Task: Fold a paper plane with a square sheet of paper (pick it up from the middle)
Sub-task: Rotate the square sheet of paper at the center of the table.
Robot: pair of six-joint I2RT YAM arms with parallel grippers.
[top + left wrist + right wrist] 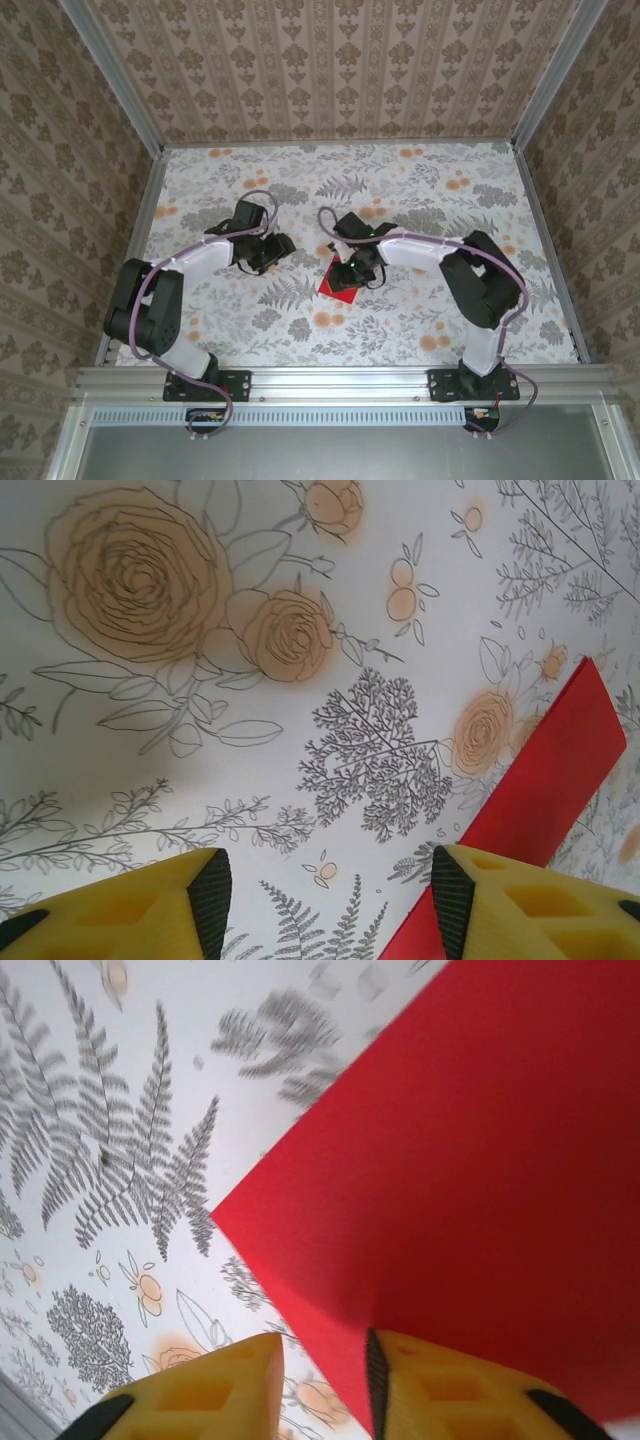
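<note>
The left gripper (328, 868) is open: its two yellow fingers (150, 912) stand wide apart with only the flowered cloth of the table (300, 730) between them, and they hold nothing. Just beside its right-hand finger lies the red sheet of paper (548, 780), seen from this wrist as a long band with a slanted far end; its near end passes out of sight behind that finger. The right gripper (323, 1352) has its jaws a little apart, a narrow gap between the yellow fingers (200, 1395). One finger sits over the red sheet of paper (480, 1160), the other over bare cloth, and the sheet's edge runs down into the gap. The pads do not close on it. From above, the left gripper (268, 256) is near the middle of the table (430, 190), and the right gripper (350, 272) is close on its right, directly over the sheet of paper (337, 284), which lies flat at the table's centre and partly under that gripper.
</note>
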